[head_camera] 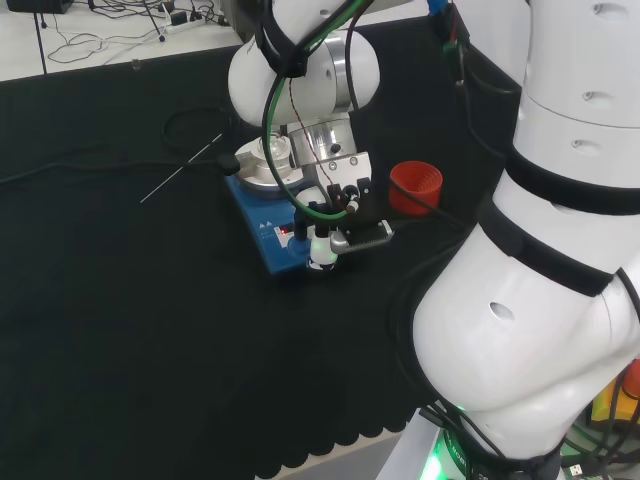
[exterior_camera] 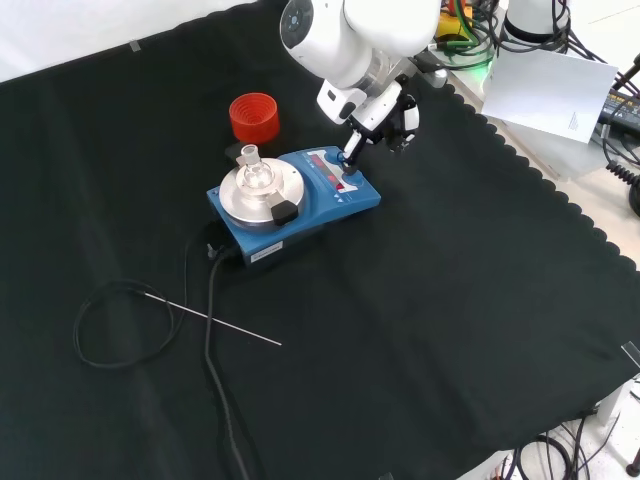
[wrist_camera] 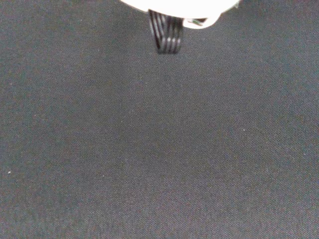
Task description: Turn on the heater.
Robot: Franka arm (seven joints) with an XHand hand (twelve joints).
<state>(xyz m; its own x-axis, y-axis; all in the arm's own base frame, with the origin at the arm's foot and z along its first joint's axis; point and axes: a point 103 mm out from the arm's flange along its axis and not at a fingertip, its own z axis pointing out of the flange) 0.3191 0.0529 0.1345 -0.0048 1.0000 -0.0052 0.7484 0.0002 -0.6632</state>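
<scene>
Front view, hand: the hand (exterior_camera: pixel 372 118) came in from the top, just past the heater's control end, with one finger (exterior_camera: pixel 352 150) stretched down so its tip sat right at the front panel; looked like contact, but honestly hard to be sure.
Hand state: one finger poked out straight, the rest looked tucked back and curled, nothing held in them.
Head view, hand: same story, the hand (head_camera: pixel 340 215) hung over the heater's near-right corner, under the arm's big white wrist link.
Wrist view: black cloth (wrist_camera: pixel 159 149) close up, plus a blurry white bit of the hand (wrist_camera: pixel 179 6) and a black ribbed strap (wrist_camera: pixel 166 32).
Heater: blue box (exterior_camera: pixel 300 200) sitting roughly mid-bench, round silver plate on top, red-marked panel at the end nearest the hand.
On the plate: a small clear glass flask (exterior_camera: pixel 252 172) stood upright on the silver top; couldn't tell what was in it.
Red ring: a red ribbed stand (exterior_camera: pixel 253 117) stood on the cloth just behind the heater in the front view, apart from it.
Cable: black power cord (exterior_camera: pixel 215 340) ran off the heater's left end toward the bottom edge.
Probe: thin metal rod (exterior_camera: pixel 215 320) lay flat on the cloth, attached to a looped black lead (exterior_camera: pixel 95 340), well apart from the hand.
</scene>
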